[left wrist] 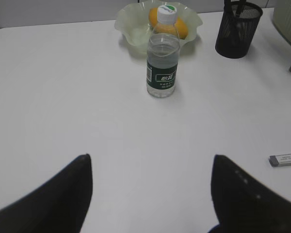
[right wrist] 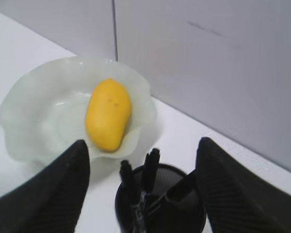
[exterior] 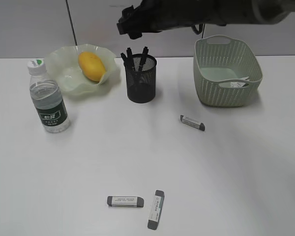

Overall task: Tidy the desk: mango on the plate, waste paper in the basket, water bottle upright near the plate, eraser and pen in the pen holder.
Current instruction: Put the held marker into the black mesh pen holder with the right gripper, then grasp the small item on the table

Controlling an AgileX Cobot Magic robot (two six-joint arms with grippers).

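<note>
mango [exterior: 92, 66]: lay on plate [exterior: 64, 73]
pens [exterior: 135, 58]: stood in pen holder [exterior: 141, 81]
right gripper [right wrist: 143, 189]: jaws spread, empty, above holder
left gripper [left wrist: 151, 194]: jaws wide, empty

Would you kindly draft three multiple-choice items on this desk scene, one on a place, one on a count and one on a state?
1. Where is the mango?
A. on the plate
B. in the basket
C. beside the pen holder on the desk

2. How many erasers lie loose on the desk?
A. one
B. two
C. three

3. How does the water bottle stand?
A. on its side
B. upright, cap on
C. upright, cap off

Answers:
1 A, it rests in the wavy dish.
2 C, one near the basket, two in front.
3 B, the white cap is on top.
</note>
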